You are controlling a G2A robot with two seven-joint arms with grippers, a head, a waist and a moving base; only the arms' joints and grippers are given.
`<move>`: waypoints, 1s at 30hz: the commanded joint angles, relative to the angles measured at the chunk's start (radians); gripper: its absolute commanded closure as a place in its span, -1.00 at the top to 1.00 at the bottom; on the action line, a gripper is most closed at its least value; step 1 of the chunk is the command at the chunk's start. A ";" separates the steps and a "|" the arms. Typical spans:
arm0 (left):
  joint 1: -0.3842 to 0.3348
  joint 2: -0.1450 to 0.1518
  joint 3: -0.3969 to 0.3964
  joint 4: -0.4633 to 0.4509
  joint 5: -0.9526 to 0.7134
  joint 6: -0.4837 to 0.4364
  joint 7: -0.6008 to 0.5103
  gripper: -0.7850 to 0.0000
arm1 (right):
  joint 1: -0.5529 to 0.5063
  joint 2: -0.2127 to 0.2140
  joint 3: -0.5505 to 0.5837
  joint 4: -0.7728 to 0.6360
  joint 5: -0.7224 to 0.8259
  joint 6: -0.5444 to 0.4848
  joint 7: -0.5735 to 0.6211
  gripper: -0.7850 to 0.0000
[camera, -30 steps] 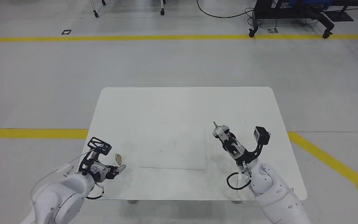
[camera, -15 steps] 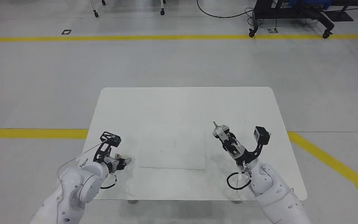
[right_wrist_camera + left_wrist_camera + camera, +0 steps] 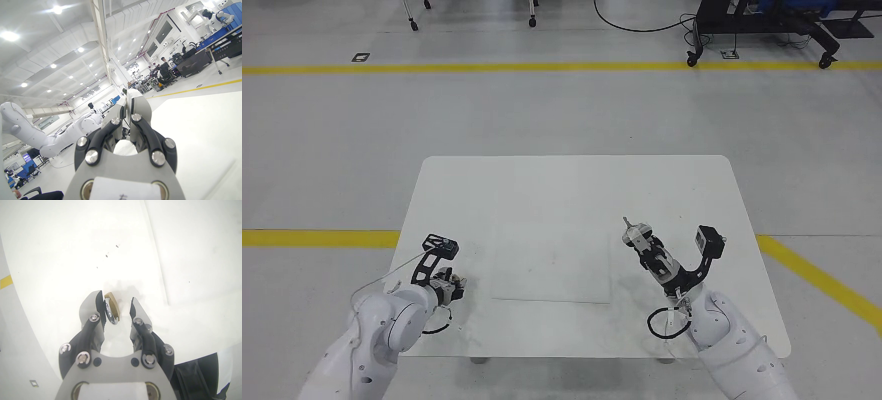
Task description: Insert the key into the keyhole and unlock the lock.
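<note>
The lock (image 3: 113, 303) was seen at about 8 o'clock on the counter (image 3: 542, 190), close to its rim. It sat between the spread fingers of the left gripper (image 3: 116, 298), touching one finger and apart from the other. The right gripper (image 3: 637, 237) was held above the counter, toward 3 o'clock from its middle. It was pressed together on what was taken to be the key (image 3: 625, 222), whose thin tip pointed toward 11 o'clock.

A closing from this off-centre stance could shove or twist the lock, or catch the rounded chrome shackle instead of the brass body. With the rim so near, the lock could be pushed off. The keyhole's facing could not be told, and a thinly pinched key might be turned in the grip on insertion.

No print could be read on lock or key.
</note>
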 commanded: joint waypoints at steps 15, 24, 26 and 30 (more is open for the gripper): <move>0.026 0.000 -0.016 -0.012 0.027 -0.015 0.007 -1.00 | 0.000 0.000 0.000 0.000 0.000 0.000 0.000 -1.00; 0.036 -0.002 -0.034 -0.029 -0.007 -0.062 0.087 -1.00 | 0.000 0.000 0.000 0.000 0.000 0.000 0.000 -1.00; 0.058 0.000 -0.057 -0.061 -0.151 -0.183 0.109 -1.00 | 0.000 0.000 0.000 0.000 0.000 0.000 0.000 -1.00; 0.103 0.012 -0.134 -0.093 -0.431 -0.438 0.114 -1.00 | 0.000 0.000 0.000 0.000 0.000 0.000 0.000 -1.00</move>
